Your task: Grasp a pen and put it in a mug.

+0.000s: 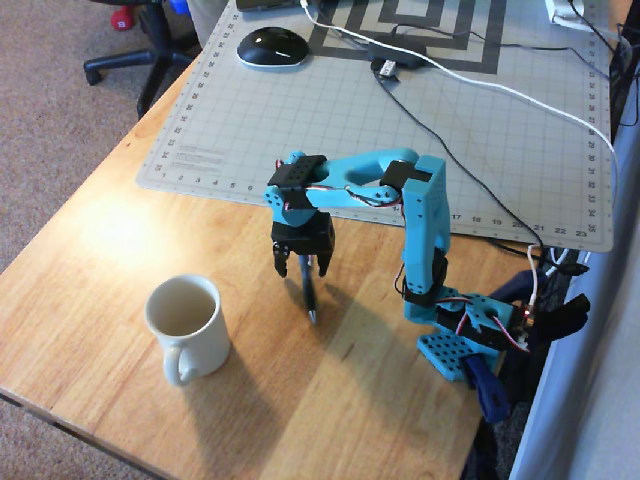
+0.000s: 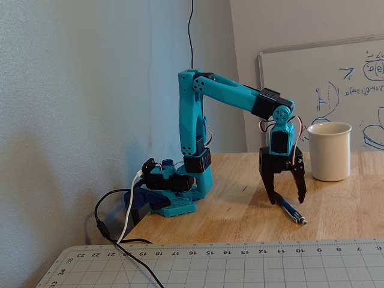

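Observation:
The dark pen (image 1: 309, 303) lies flat on the wooden table, its silver tip toward the front edge in the overhead view; the fixed view shows it too (image 2: 292, 210). My gripper (image 1: 302, 271) points down with its jaws open, one finger on each side of the pen's middle, fingertips near the table (image 2: 287, 200). It holds nothing. The cream-white mug (image 1: 185, 320) stands upright and empty to the left of the pen in the overhead view, handle toward the front edge. In the fixed view the mug (image 2: 329, 151) is behind and to the right of the gripper.
A grey-green cutting mat (image 1: 400, 130) covers the far half of the table, with a black computer mouse (image 1: 271, 46) and black and white cables (image 1: 470, 80) on it. The arm's base (image 1: 465, 335) is clamped at the table's right edge. A whiteboard (image 2: 348, 78) leans behind the mug.

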Available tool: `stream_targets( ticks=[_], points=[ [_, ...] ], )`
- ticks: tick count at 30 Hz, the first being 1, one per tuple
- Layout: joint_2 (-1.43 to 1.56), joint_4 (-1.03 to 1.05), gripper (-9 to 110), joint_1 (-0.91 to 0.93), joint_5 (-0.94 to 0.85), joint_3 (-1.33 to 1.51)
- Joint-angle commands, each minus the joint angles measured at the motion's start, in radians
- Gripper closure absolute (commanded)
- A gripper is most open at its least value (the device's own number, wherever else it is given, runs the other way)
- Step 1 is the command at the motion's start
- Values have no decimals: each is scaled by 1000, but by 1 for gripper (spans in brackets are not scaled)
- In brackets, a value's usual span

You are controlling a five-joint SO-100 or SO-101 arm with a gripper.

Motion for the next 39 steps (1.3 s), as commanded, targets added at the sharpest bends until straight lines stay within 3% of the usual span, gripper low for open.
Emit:
stream_targets(
  ticks=[1,14,22,29,39],
  points=[
    [18,-5,77,8,8,-21],
    [-61,-5,77,14,5,-17],
    [-60,-15,91,3,-6,-31],
    [-60,-163,101,0,-8,-29],
    [163,-327,101,-44,-8,-26]
  ],
)
